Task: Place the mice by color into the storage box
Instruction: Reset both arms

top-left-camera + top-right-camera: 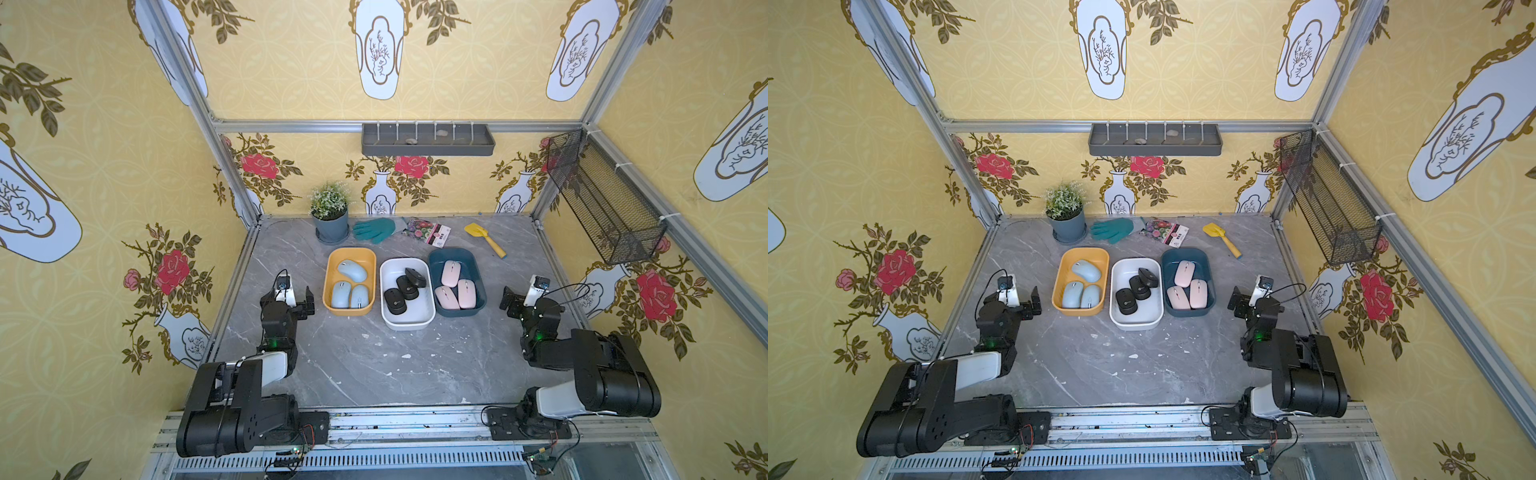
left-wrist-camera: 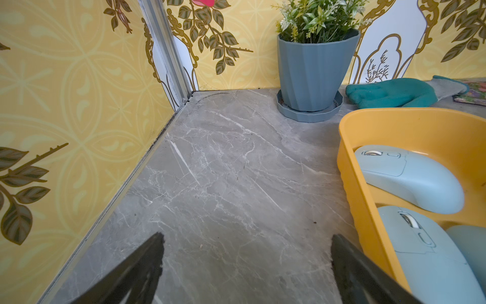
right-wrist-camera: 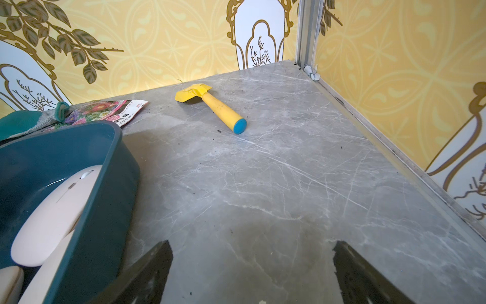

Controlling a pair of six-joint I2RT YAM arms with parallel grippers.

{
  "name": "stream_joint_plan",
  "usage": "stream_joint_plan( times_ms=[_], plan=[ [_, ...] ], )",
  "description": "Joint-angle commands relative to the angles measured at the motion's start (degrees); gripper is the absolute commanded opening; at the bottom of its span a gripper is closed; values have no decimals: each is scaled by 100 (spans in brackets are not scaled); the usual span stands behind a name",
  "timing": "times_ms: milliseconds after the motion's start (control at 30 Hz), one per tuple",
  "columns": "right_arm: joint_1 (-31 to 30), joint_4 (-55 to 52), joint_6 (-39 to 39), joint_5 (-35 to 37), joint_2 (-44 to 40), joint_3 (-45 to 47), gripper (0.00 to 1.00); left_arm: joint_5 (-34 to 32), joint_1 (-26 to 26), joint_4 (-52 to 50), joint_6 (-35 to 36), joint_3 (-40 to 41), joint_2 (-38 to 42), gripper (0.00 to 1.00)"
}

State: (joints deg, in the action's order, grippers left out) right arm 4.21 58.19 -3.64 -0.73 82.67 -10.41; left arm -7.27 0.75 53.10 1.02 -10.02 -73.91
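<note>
Three storage boxes stand in a row at mid-table in both top views. The yellow box (image 1: 330, 270) holds three light blue mice (image 1: 352, 270). In the white box (image 1: 409, 324) lie three black mice (image 1: 394, 301), and the dark teal box (image 1: 478, 274) holds three pale pink mice (image 1: 450, 273). My left gripper (image 1: 288, 297) (image 2: 247, 238) hangs open over bare table just left of the yellow box (image 2: 349, 163), with nothing between its fingers. My right gripper (image 1: 528, 297) (image 3: 253, 244) is open and empty just right of the teal box (image 3: 113, 168).
Along the back wall stand a potted plant (image 1: 330, 216), a green glove (image 1: 376, 229), a seed packet (image 1: 428, 232) and a yellow trowel (image 1: 486, 239). A wire basket (image 1: 602, 199) juts from the right wall. A grey shelf (image 1: 428, 139) hangs on the back wall.
</note>
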Motion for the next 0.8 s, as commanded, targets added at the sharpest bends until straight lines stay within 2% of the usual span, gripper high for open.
stream_joint_plan(
  times_ms=[0, 200, 400, 533, 767],
  plan=[
    [27, 122, 61, -273, -50, 31, 97, -16, 4, 174, -32, 35, -3, 100],
    [21, 189, 93, -282, -56, 67, 98, -18, 4, 174, -33, 35, -8, 100],
    [-146, 910, 271, -219, -181, 532, 98, -12, -1, 174, -34, 35, -2, 100],
    [-136, 313, 250, -270, -88, 158, 97, -13, -1, 174, -37, 36, -7, 100],
    [-4, 146, 113, -322, -49, 39, 97, -12, 4, 174, -34, 35, -2, 100]
  ],
)
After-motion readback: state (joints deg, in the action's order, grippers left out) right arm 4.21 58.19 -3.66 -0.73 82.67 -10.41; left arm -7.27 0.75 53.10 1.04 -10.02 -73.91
